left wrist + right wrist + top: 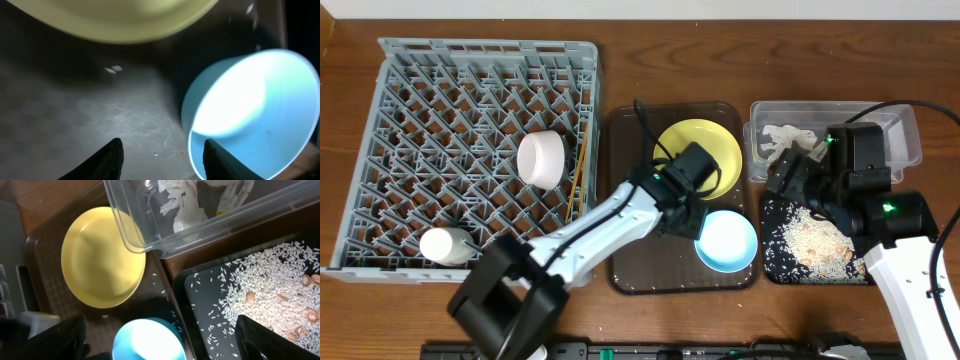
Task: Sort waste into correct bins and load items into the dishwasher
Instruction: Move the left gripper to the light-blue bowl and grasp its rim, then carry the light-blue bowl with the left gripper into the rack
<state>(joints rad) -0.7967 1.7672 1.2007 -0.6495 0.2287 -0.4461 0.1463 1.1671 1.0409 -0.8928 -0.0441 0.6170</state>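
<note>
Robot test bench: wooden table [350, 310], grey dish rack [490, 46], serving tray [650, 265].

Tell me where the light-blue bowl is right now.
In the overhead view, the light-blue bowl sits on the brown serving tray, at its front right corner, just in front of the yellow plate and left of the black tray.

Grey rack [420, 120]: white bowl [542, 158] tipped on its side mid-right, white cup [445, 245] near front-left corner, chopsticks [578, 175] along right wall. Right of rack: yellow plate [705, 150], blue bowl [727, 242] upright, empty. Farther right: clear tub [905, 135] holding crumpled paper [785, 140], black tray [770, 225] holding rice [815, 245].
</note>
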